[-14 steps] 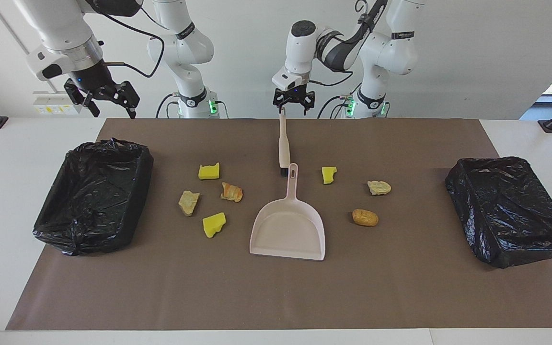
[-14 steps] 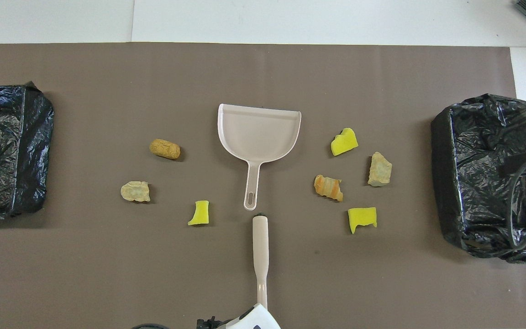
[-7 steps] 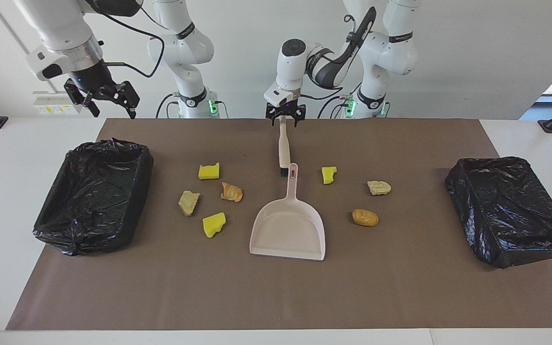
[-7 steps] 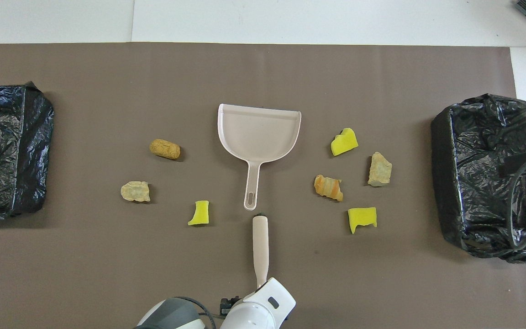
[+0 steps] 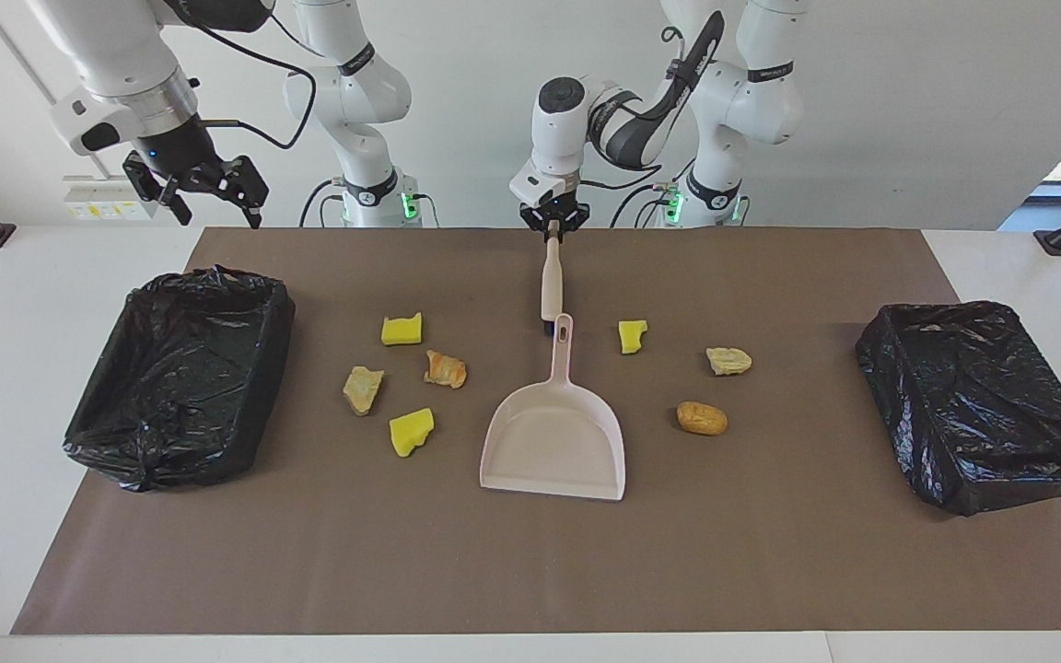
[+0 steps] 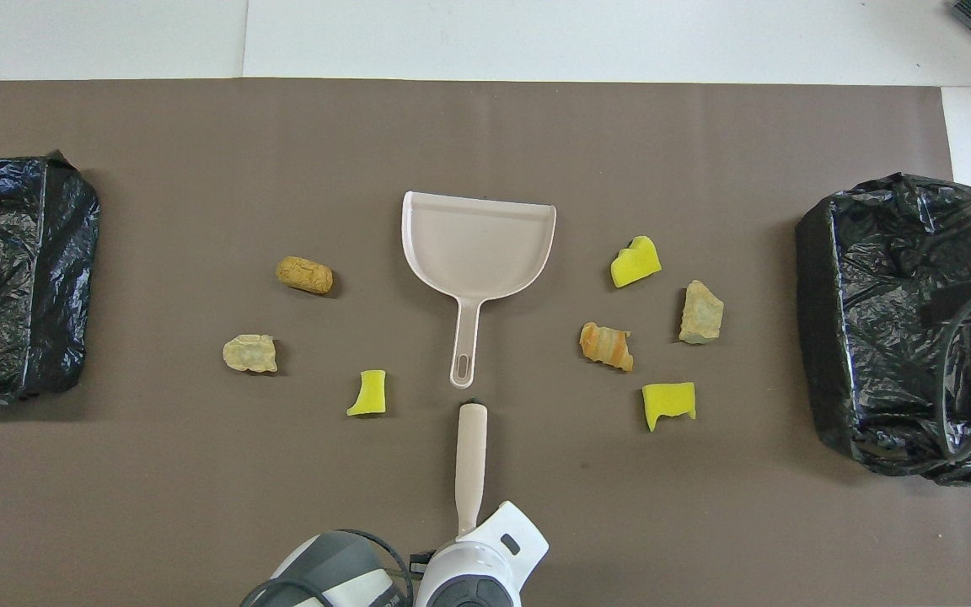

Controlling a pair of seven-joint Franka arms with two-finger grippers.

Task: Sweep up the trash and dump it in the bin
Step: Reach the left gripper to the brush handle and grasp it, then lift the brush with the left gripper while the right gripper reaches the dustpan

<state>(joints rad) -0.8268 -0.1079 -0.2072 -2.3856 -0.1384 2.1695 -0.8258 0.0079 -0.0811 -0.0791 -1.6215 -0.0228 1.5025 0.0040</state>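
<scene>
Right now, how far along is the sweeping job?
Barely started. In hand: the left gripper has shut on the brush handle. Right gripper waits open over the right-hand bin. Left: all seven trash pieces lie unswept, the dustpan and bins empty.

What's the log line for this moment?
left tool: shut on brush handle | right tool: open, waiting above bin | trash: unswept | dustpan: untouched

White table under brown mat: dustpan, brush, trash, two black-lined bins.
</scene>
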